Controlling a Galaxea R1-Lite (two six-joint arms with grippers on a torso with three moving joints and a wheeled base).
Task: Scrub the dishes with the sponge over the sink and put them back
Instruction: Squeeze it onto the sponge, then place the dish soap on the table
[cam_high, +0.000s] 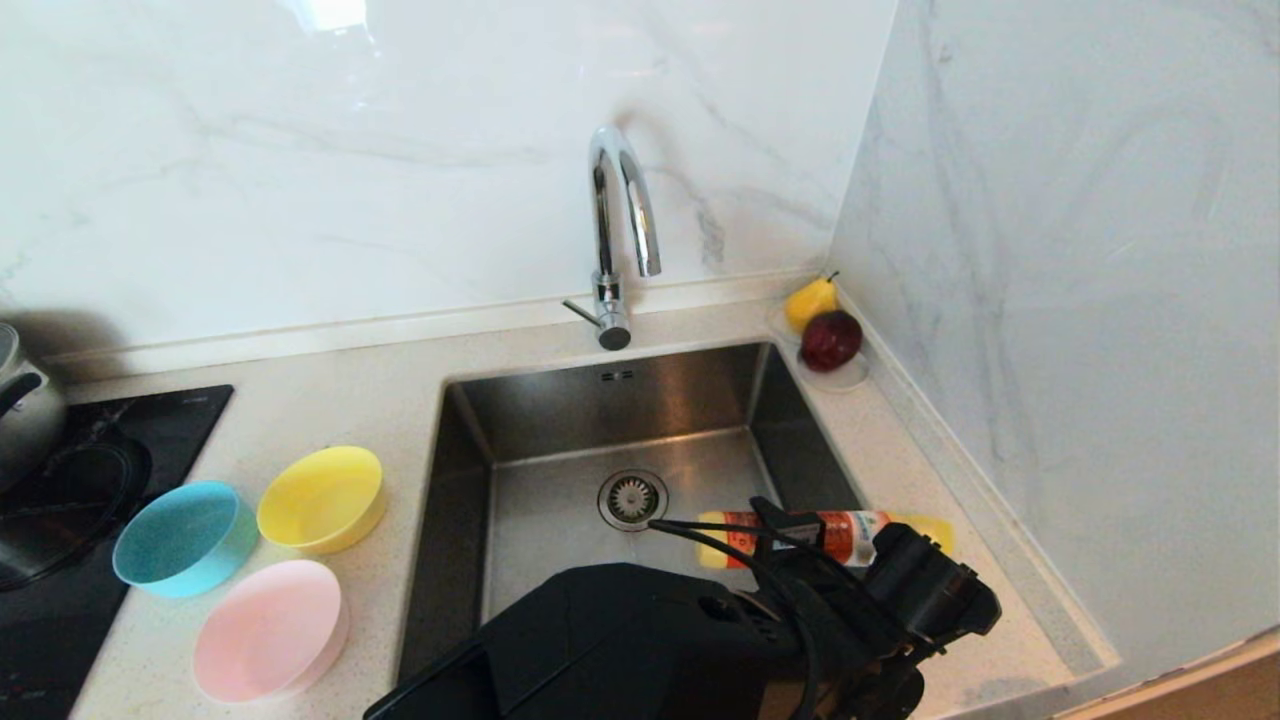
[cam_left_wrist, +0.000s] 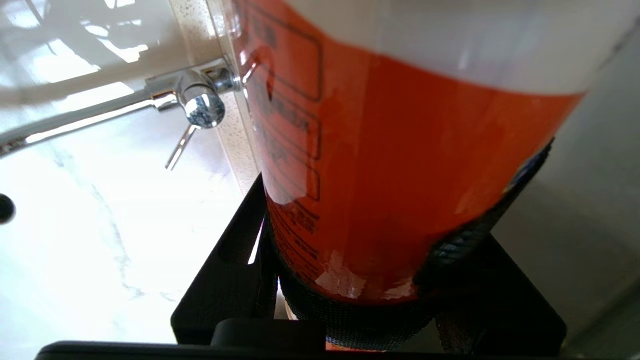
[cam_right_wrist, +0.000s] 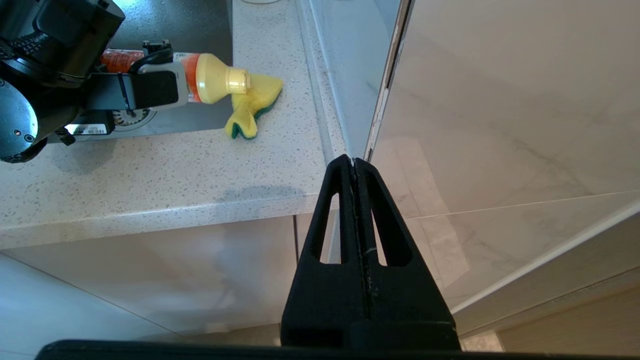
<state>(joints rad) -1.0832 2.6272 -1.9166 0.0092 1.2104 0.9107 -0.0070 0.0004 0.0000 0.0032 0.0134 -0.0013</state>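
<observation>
Three bowls stand on the counter left of the sink (cam_high: 560, 400): yellow (cam_high: 322, 498), light blue (cam_high: 185, 538) and pale pink (cam_high: 270, 630). My left gripper (cam_high: 790, 532) reaches across the sink's near right corner, shut on an orange-labelled soap bottle (cam_high: 840, 524) held lying level. In the left wrist view the bottle (cam_left_wrist: 400, 165) fills the space between the fingers (cam_left_wrist: 235, 235). Its yellow cap (cam_right_wrist: 222, 82) points at the crumpled yellow-and-green sponge (cam_right_wrist: 252, 107) on the counter right of the sink. My right gripper (cam_right_wrist: 354, 160) hangs shut and empty in front of the counter's front edge.
A chrome faucet (cam_high: 615, 230) rises behind the sink. A saucer (cam_high: 845, 377) with a yellow pear and a dark red fruit sits in the back right corner. A steel pot (cam_high: 25, 400) stands on the black cooktop (cam_high: 60, 600) at far left. Marble walls close the back and right.
</observation>
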